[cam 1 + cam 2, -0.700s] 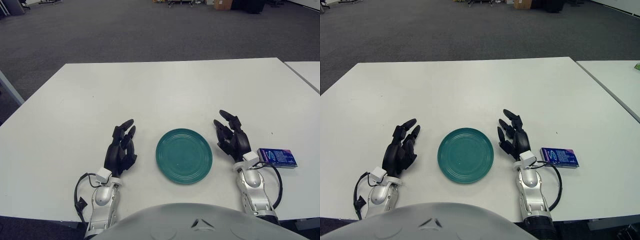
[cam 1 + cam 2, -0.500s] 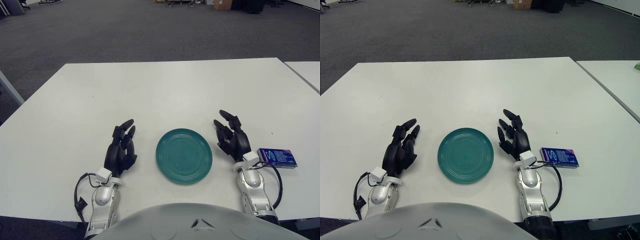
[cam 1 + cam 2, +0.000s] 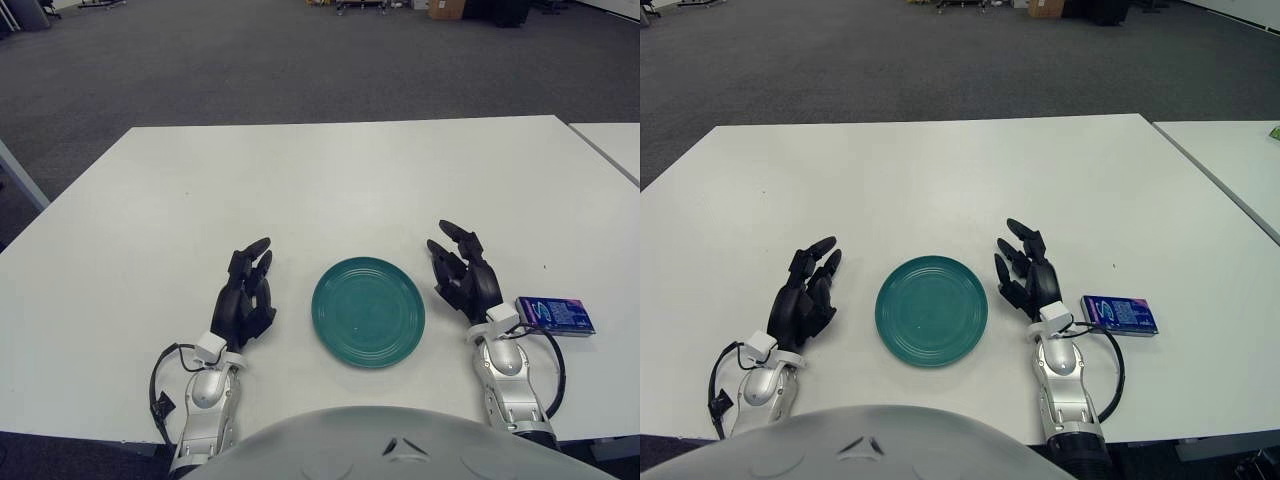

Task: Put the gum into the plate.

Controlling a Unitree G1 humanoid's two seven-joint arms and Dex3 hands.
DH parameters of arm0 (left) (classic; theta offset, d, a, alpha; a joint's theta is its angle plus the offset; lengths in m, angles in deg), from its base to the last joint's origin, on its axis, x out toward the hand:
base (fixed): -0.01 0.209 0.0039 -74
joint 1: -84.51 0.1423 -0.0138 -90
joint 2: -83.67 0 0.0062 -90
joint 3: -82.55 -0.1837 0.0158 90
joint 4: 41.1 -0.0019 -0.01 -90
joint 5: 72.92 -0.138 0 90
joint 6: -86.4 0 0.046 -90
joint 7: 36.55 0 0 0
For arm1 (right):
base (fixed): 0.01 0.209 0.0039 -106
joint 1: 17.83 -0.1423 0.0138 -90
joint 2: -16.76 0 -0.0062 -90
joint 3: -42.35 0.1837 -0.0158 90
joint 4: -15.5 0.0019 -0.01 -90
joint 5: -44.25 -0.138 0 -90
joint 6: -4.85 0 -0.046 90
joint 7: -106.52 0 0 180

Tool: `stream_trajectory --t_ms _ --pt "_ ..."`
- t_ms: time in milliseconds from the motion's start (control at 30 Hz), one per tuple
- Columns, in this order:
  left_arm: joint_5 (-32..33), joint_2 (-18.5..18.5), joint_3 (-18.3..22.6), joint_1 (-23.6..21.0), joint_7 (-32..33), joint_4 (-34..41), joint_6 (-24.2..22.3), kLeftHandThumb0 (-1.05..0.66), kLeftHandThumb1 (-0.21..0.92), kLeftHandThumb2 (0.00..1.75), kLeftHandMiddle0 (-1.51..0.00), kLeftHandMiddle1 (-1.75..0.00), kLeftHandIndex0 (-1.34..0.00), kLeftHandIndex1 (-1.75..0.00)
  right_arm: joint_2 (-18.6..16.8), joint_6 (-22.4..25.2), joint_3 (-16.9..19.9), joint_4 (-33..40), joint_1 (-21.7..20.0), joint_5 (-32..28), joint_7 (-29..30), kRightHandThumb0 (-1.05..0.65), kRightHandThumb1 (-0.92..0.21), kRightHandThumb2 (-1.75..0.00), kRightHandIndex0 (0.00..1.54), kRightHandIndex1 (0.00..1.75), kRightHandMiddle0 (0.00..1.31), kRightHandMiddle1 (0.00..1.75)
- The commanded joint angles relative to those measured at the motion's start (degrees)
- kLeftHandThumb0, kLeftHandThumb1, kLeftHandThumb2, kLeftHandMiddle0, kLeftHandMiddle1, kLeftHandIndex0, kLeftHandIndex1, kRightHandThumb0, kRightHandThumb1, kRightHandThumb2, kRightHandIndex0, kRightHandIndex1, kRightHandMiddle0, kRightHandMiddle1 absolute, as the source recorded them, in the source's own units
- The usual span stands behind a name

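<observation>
your right hand (image 3: 462,276) has its fingers apart and holds nothing, next to the flat blue gum pack (image 3: 554,314), so it looks ready to reach. the round green plate (image 3: 368,311) sits between your hands to take the gum. your left hand (image 3: 245,296), fingers apart too, is by the plate's left side, maybe touching the white table (image 3: 320,180).

Flat rectangular blue gum pack (image 3: 555,315) with white print on its face, lying flat on the white table, long side running left-right, near the table's front right. Round teal plate (image 3: 368,311) with faint concentric rings, upright and holding nothing, sits front centre, well apart to the pack's left
</observation>
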Motion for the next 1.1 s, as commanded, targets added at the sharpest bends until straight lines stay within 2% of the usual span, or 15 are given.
stream_trajectory --t_ms 0,67,133,200,333,433,567,667,833,933,1067 --pt "-0.87 0.14 -1.10 1.51 -0.22 -6.70 -3.35 -0.87 0.92 0.88 -0.37 -0.02 -0.05 -0.88 -1.90 2.27 -1.54 11.07 11.92 2.70 1.65 -0.68 -0.92 -0.46 0.56 0.02 0.00 0.72" --pt "-0.72 0.19 -1.18 1.25 -0.40 -6.82 -3.56 -0.86 0.92 0.89 -0.37 -0.02 -0.05 -0.87 -2.06 3.43 -1.70 20.04 13.52 5.45 2.37 -0.68 -0.92 -0.45 0.57 0.02 0.00 0.74" --pt "-0.55 0.03 -1.34 0.93 -0.50 -7.04 -3.70 -0.85 0.92 0.89 -0.38 -0.02 -0.05 -0.87 -1.48 1.38 -0.44 25.33 14.69 10.22 3.34 -0.68 -0.92 -0.46 0.59 0.03 0.00 0.79" --pt "-0.46 -0.18 -1.52 0.67 -0.49 -7.18 -3.72 -0.84 0.92 0.89 -0.38 -0.02 -0.06 -0.88 -0.65 -0.38 1.23 27.26 15.12 13.47 4.00 -0.68 -0.92 -0.47 0.60 0.03 0.00 0.81" --pt "-0.08 -0.41 -1.77 0.37 -0.60 -7.32 -3.77 -0.83 0.92 0.89 -0.39 -0.03 -0.07 -0.88 1.81 -5.76 6.22 29.82 15.87 25.32 7.70 -0.70 -0.92 -0.47 0.61 0.03 0.01 0.84" --pt "0.21 -0.46 -2.00 0.55 -0.92 -6.88 -3.91 -0.82 0.92 0.88 -0.40 -0.03 -0.08 -0.88 6.91 -10.80 16.10 34.41 16.63 33.57 9.07 -0.72 -0.92 -0.48 0.62 0.04 0.03 0.86" --pt "1.49 -0.54 -2.14 0.75 -1.86 -6.06 -4.08 -0.81 0.92 0.87 -0.41 -0.03 -0.09 -0.88 9.37 -14.02 24.29 37.98 17.96 38.87 8.47 -0.72 -0.92 -0.47 0.63 0.04 0.04 0.88" --pt "2.67 -0.76 -1.99 0.25 -2.42 -6.15 -4.37 -0.80 0.92 0.87 -0.43 -0.03 -0.11 -0.89 9.45 -14.42 29.08 40.37 19.12 42.48 6.67 -0.72 -0.92 -0.44 0.64 0.05 0.04 0.89" --pt "3.62 -0.65 -1.63 -1.00 -3.02 -7.08 -4.44 -0.77 0.92 0.85 -0.45 -0.04 -0.16 -0.90 7.20 -14.02 32.41 41.89 18.37 49.11 4.48 -0.74 -0.92 -0.34 0.63 0.04 0.04 0.87" --pt "3.91 -0.34 -1.50 -1.61 -3.65 -7.77 -4.00 -0.77 0.92 0.85 -0.45 -0.03 -0.15 -0.90 6.05 -13.84 34.04 41.32 18.41 52.48 4.57 -0.81 -0.92 -0.42 0.61 0.02 0.02 0.87" --pt "4.47 -0.14 -1.25 -2.02 -4.53 -8.47 -3.78 -0.76 0.92 0.84 -0.45 -0.03 -0.17 -0.91 5.47 -12.85 35.45 39.10 18.72 53.12 3.73 -0.87 -0.92 -0.48 0.57 0.01 0.01 0.89"
